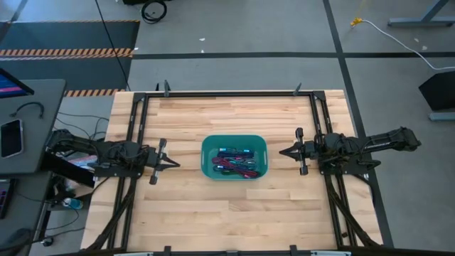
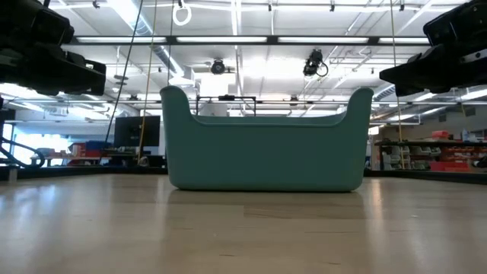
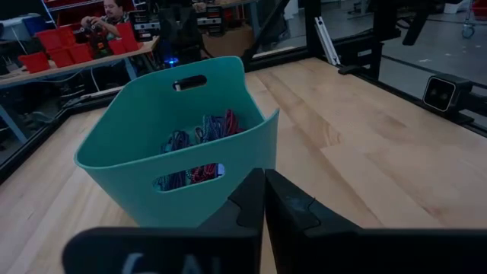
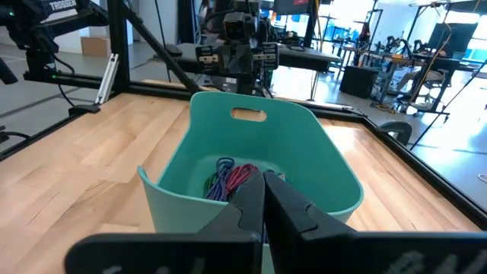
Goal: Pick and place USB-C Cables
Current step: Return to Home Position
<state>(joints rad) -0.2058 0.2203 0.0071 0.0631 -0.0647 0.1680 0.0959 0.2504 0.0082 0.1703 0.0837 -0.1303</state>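
A teal bin (image 1: 234, 157) stands at the middle of the wooden table. Inside it lie several bundled USB-C cables (image 1: 237, 163), red, purple and dark, resting on the bin's floor; they also show through the bin's handle slot (image 3: 190, 175) and over its rim (image 4: 230, 179). My left gripper (image 1: 176, 163) hovers shut to the left of the bin, pointing at it, a short gap away. My right gripper (image 1: 281, 151) hovers shut to the right of the bin, also pointing at it. Neither gripper holds anything.
A black metal frame (image 1: 227, 94) runs along the table's far edge and down both sides under the arms. Bare wood lies in front of and behind the bin. A side desk (image 1: 21, 121) with a phone stands off the table's left. A person (image 3: 106, 15) sits beyond the table.
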